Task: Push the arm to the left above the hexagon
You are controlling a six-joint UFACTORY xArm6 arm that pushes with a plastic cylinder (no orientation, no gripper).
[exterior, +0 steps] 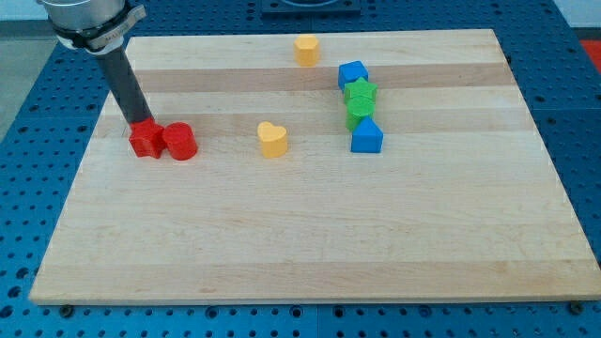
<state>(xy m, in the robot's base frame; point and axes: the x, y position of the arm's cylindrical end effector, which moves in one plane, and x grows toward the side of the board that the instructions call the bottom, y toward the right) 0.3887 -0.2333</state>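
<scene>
My dark rod comes down from the view's top left, and my tip [140,125] rests against the top edge of a red block [146,140] near the board's left side. A second, rounder red block [179,142] touches that one on its right. A yellow heart [272,139] lies right of the red pair. A yellow many-sided block [306,49], possibly the hexagon, sits near the board's top edge, far to the right of my tip.
A column of blocks stands right of centre: a blue cube [353,74], a green star [360,93], a green block [358,115] and a blue block [366,137]. The wooden board [300,235] lies on a blue perforated table.
</scene>
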